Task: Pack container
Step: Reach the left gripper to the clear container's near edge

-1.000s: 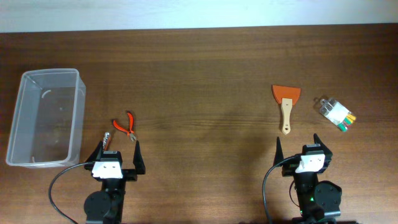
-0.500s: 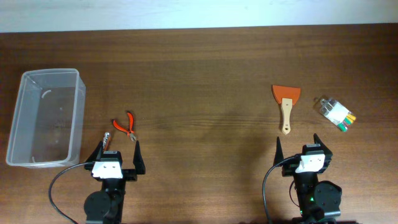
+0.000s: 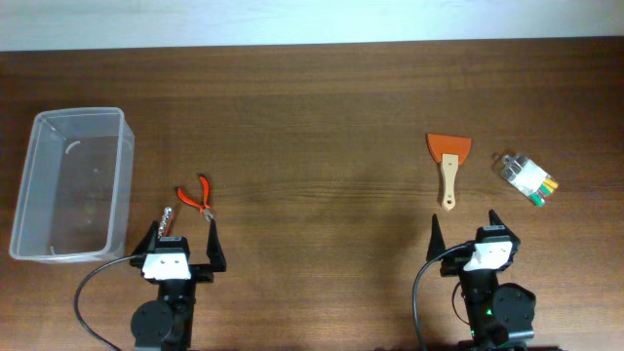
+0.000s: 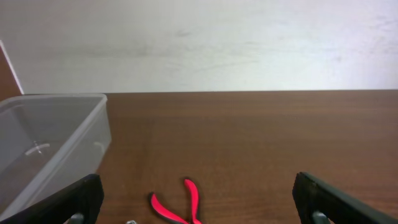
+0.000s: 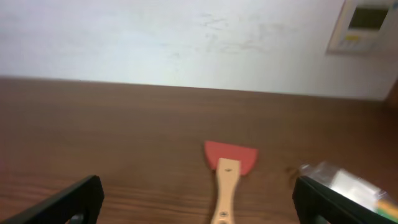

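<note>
Clear plastic marks the container [image 3: 70,185], which sits at the left edge of the surface [image 3: 312,107] and looks empty to us. The left hand [image 3: 185,234] and the right hand [image 3: 468,229] wait at the near edge, each with its fingers spread wide and nothing between them.

We see several ways this could slip. The red-handled pliers [image 3: 196,198] lie flat on hard wood just ahead of the left hand, so fingers coming down may push them along rather than pinch them. A small metal piece [image 3: 171,216] beside them is too small for us to identify. The scraper [image 3: 448,168] and the clear packet [image 3: 526,176] lie near the right edge, well apart from the container, and a long carry gives a thin handle time to swing or drop. A knock on the rim could also shove the light container.

Dark brown wood grain runs across the surface. Beyond the far edge stands a pale wall with a small panel [image 5: 360,25].
</note>
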Robot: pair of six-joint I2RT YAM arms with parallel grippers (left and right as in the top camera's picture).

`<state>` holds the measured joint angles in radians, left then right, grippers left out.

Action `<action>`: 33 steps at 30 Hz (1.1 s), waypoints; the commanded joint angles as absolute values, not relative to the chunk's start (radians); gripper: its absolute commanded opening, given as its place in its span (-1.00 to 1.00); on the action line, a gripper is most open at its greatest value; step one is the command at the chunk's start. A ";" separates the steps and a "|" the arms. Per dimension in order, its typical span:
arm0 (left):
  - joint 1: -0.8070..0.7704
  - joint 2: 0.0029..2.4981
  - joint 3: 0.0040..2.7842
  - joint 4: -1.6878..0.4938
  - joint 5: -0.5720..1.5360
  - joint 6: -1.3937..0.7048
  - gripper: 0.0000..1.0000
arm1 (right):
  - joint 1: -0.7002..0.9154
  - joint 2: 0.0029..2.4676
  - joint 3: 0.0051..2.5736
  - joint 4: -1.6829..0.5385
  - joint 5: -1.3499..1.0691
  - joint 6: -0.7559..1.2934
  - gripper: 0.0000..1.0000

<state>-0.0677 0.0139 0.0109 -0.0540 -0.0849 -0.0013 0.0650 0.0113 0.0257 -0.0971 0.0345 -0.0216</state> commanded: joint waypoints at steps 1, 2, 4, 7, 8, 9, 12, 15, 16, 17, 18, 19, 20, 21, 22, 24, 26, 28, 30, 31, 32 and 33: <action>-0.062 0.007 0.024 -0.065 -0.109 -0.037 0.99 | 0.059 0.027 0.017 -0.096 -0.025 0.252 0.97; -0.062 0.010 0.048 -0.109 -0.097 -0.057 0.99 | 0.059 0.034 0.022 -0.097 -0.041 0.292 0.97; -0.062 0.034 0.114 -0.214 -0.099 -0.088 0.98 | 0.059 0.058 0.044 -0.101 -0.077 0.298 0.97; -0.062 0.138 0.260 -0.343 -0.132 -0.088 0.99 | 0.059 0.152 0.127 -0.126 -0.086 0.297 0.98; -0.062 0.191 0.315 -0.367 -0.141 -0.092 0.98 | 0.059 0.201 0.163 -0.139 -0.087 0.297 0.97; -0.062 0.232 0.356 -0.382 -0.142 -0.098 0.99 | 0.059 0.245 0.198 -0.154 -0.096 0.296 0.97; -0.050 0.412 0.522 -0.456 -0.158 -0.120 0.99 | 0.059 0.419 0.343 -0.234 -0.109 0.294 0.97; 0.004 0.625 0.718 -0.610 -0.157 -0.167 0.99 | 0.059 0.610 0.521 -0.344 -0.113 0.260 0.97; 0.033 0.699 0.787 -0.678 -0.155 -0.209 0.99 | 0.059 0.680 0.591 -0.398 -0.113 0.237 0.97; 0.066 0.772 0.859 -0.750 -0.153 -0.255 0.98 | 0.059 0.738 0.655 -0.456 -0.113 0.223 0.97; 0.100 0.842 0.931 -0.825 -0.139 -0.292 0.99 | 0.059 0.803 0.733 -0.530 -0.113 0.208 0.97; 0.139 0.913 1.013 -0.910 -0.103 -0.307 0.99 | 0.059 0.865 0.810 -0.606 -0.113 0.197 0.97; 0.176 0.977 1.092 -0.987 -0.062 -0.306 0.99 | 0.059 0.932 0.895 -0.691 -0.113 0.194 0.97; 0.225 1.060 1.197 -1.092 -0.016 -0.306 0.99 | 0.059 1.016 0.998 -0.796 -0.113 0.194 0.97; 0.253 1.108 1.252 -1.148 0.003 -0.306 0.99 | 0.059 1.058 1.048 -0.844 -0.113 0.194 0.97; 0.299 1.189 1.340 -1.238 0.031 -0.306 0.99 | 0.059 1.155 1.155 -0.939 -0.123 0.195 0.97; 0.332 1.243 1.378 -1.280 0.026 -0.305 0.99 | 0.059 1.225 1.223 -1.006 -0.132 0.194 0.97; 0.363 1.274 1.380 -1.284 0.017 -0.296 0.99 | 0.059 1.279 1.266 -1.052 -0.131 0.194 0.97; 0.406 1.305 1.380 -1.288 0.011 -0.335 0.99 | 0.059 1.320 1.286 -1.073 -0.128 0.187 0.97; 0.428 1.319 1.380 -1.293 0.011 -0.381 0.99 | 0.059 1.335 1.288 -1.076 -0.128 0.187 0.97; 0.457 1.335 1.380 -1.298 0.011 -0.443 0.99 | 0.059 1.346 1.288 -1.078 -0.128 0.187 0.97; 0.484 1.348 1.380 -1.303 0.011 -0.494 0.99 | 0.059 1.360 1.288 -1.082 -0.128 0.187 0.97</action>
<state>0.4114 1.3087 1.3655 -1.2907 -0.0002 -0.3355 0.0650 1.3254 1.2610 -1.0714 -0.1192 0.2008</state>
